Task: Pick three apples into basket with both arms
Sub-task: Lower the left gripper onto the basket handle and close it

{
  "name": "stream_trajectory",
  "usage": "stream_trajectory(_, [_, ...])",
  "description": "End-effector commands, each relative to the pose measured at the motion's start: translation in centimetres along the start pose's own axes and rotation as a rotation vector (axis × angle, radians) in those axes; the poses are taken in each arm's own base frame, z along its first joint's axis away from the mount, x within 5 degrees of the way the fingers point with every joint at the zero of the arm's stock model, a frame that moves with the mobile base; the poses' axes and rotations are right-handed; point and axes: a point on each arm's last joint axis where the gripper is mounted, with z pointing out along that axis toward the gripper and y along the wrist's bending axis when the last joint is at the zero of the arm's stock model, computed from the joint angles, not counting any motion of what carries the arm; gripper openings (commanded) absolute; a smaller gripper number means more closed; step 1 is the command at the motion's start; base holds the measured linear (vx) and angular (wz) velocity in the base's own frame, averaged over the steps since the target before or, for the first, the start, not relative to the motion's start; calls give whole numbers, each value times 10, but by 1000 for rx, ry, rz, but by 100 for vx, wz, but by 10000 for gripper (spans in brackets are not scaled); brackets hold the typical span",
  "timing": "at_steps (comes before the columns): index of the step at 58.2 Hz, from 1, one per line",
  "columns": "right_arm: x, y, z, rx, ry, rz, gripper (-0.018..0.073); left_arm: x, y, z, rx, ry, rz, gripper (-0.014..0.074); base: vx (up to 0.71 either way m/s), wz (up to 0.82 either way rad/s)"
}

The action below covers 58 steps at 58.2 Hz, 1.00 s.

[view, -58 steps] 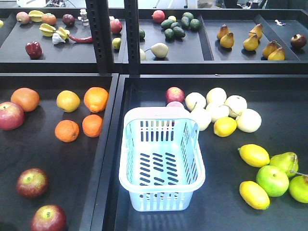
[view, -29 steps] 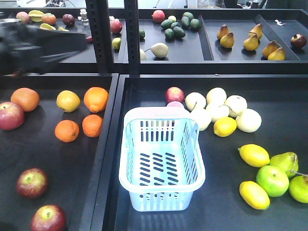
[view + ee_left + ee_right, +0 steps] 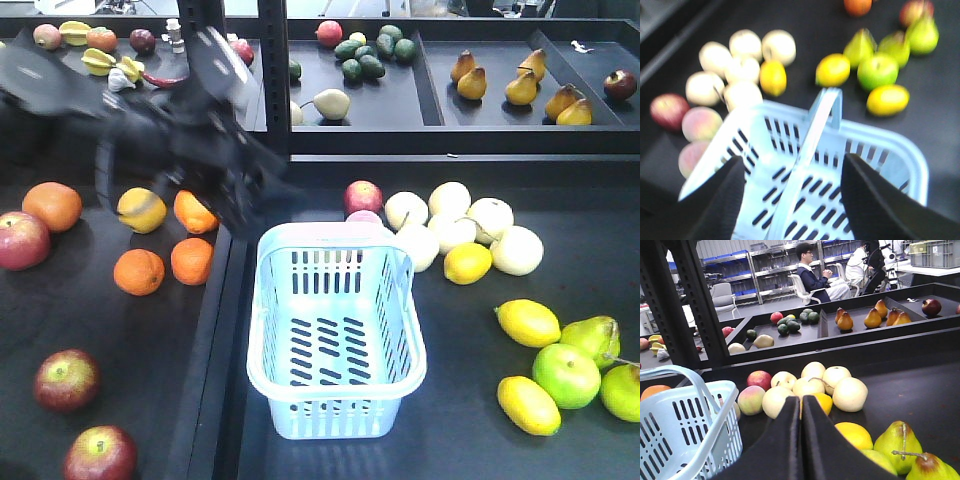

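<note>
- Apples (image 3: 67, 380), counter's front-left corner: likely firm, smooth, weighty, apt to roll; take across the widest girth.
- Left tool (image 3: 792, 159) spread wide over basket (image 3: 880, 145); right tool (image 3: 801, 405) pressed together, empty.

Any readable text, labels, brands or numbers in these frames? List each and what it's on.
None readable.
basket: no print on the walls that show.
small bottle on the back shelf: any label is too small to read.
blue bins on the far shelving, right wrist view: no legible marks.
</note>
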Motion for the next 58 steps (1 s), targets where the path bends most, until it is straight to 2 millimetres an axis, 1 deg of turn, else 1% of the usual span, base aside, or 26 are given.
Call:
stream_trajectory(1, [-3,1,-1,-14,-73,-19,-5,-14,2,1,-56,-48,25,419,0,0])
stream_trajectory(7, [-3,1,-1,-14,-73,-19,-5,-9,2,12,-38,-30,15,419,0,0])
stream_trajectory(25, [-3,1,-1,-14,-74,-19,-5,-9,5,14,-65,-36,41,419,0,0])
stream_trajectory(39, [-3,1,-1,-14,-74,-19,-5,0,11,26,-66,-16,45,419,0,0])
stream_trajectory(58, [-3,1,-1,-14,-74,-19,-5,3,13,30,-69,-10,40,418,0,0])
